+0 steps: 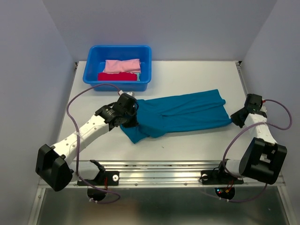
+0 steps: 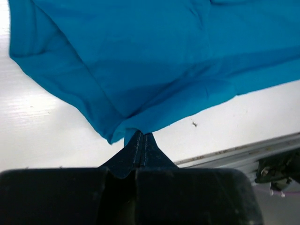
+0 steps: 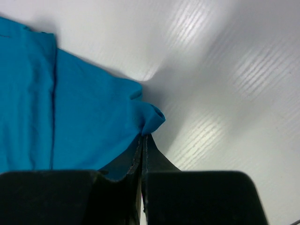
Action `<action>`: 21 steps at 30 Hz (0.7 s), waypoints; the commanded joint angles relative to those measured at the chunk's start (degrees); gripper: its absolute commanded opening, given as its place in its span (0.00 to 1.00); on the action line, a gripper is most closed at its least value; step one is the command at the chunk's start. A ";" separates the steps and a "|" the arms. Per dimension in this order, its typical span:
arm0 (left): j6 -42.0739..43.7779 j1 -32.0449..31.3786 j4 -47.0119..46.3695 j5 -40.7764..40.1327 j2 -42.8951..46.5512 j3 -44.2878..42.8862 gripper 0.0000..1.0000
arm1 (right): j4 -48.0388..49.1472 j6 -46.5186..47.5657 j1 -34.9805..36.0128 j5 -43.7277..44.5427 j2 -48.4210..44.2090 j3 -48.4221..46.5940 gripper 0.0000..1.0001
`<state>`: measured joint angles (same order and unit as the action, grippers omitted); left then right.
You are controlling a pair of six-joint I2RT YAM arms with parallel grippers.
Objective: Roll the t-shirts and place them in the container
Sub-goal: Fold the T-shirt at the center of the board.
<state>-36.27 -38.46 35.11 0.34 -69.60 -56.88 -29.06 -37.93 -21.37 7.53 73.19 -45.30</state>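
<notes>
A teal-blue t-shirt lies folded lengthwise across the middle of the white table. My left gripper is shut on its left end; in the left wrist view the cloth bunches into the closed gripper. At the shirt's right end my right gripper is shut on a corner, and the right wrist view shows a small fold of the t-shirt pinched in the gripper. A pink t-shirt bundle and a red one lie in the tub.
A bright-blue plastic tub stands at the back left of the table, just behind the left gripper. A metal rail runs along the near edge. White walls close in the left, right and back sides.
</notes>
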 commanded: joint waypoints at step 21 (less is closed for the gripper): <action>2.08 8.48 -8.39 -6.67 -10.72 -7.72 0.00 | 9.81 -4.69 0.79 -9.73 11.18 -9.54 0.01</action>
<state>-35.03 -31.05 28.16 -4.75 -80.12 -61.43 -23.27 -41.41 -21.30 -0.14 83.11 -51.59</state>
